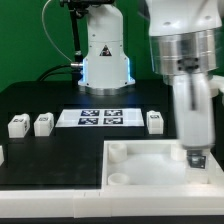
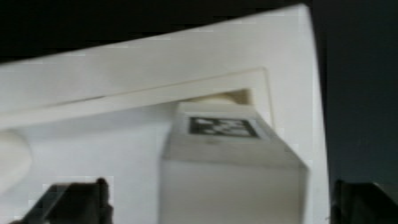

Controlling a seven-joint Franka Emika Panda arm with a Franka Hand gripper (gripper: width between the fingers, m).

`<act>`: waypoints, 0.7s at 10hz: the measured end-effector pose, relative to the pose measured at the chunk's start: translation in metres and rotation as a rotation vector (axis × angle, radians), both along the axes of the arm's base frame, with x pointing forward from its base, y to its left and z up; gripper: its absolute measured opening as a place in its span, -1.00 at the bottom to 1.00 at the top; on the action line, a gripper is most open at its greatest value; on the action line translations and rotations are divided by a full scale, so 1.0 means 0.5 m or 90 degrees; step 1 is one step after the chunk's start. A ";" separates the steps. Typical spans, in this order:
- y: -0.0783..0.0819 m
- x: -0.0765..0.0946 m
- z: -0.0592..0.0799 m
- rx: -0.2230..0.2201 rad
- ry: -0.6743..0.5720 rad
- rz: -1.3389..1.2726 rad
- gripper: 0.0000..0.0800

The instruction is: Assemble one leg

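A leg (image 2: 231, 165), a white post with a black-and-white tag, stands upright on the large white tray-like piece (image 2: 107, 90) near its corner. My gripper (image 2: 217, 205) straddles the leg with its dark fingers (image 2: 79, 203) on either side; a narrow gap shows on each side, so the jaws stand open. In the exterior view the gripper (image 1: 196, 160) reaches down onto the right part of the tray-like piece (image 1: 140, 162), and the leg between the fingers is mostly hidden. Three more legs lie on the black table: two at the exterior view's left (image 1: 17, 125) (image 1: 42, 123) and one right of centre (image 1: 154, 121).
The marker board (image 1: 100, 117) lies flat behind the tray-like piece. The robot base (image 1: 105, 55) stands at the back. Round corner sockets (image 1: 118, 179) show on the tray-like piece's left side. The table's front edge is close to the tray-like piece.
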State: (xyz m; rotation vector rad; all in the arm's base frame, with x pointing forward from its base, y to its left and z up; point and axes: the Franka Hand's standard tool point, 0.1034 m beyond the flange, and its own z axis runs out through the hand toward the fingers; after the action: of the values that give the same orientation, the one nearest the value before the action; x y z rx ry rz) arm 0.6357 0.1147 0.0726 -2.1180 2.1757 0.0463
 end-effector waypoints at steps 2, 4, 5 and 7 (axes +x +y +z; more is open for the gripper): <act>0.017 -0.004 0.025 -0.033 -0.027 0.225 0.62; 0.012 -0.005 0.021 -0.046 -0.036 0.390 0.62; 0.011 -0.005 0.018 -0.056 -0.043 0.479 0.62; 0.015 -0.004 0.006 -0.092 -0.046 0.665 0.62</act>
State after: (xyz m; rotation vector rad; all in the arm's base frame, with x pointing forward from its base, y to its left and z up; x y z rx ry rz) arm 0.6338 0.1223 0.0756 -2.9957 0.8399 -0.1048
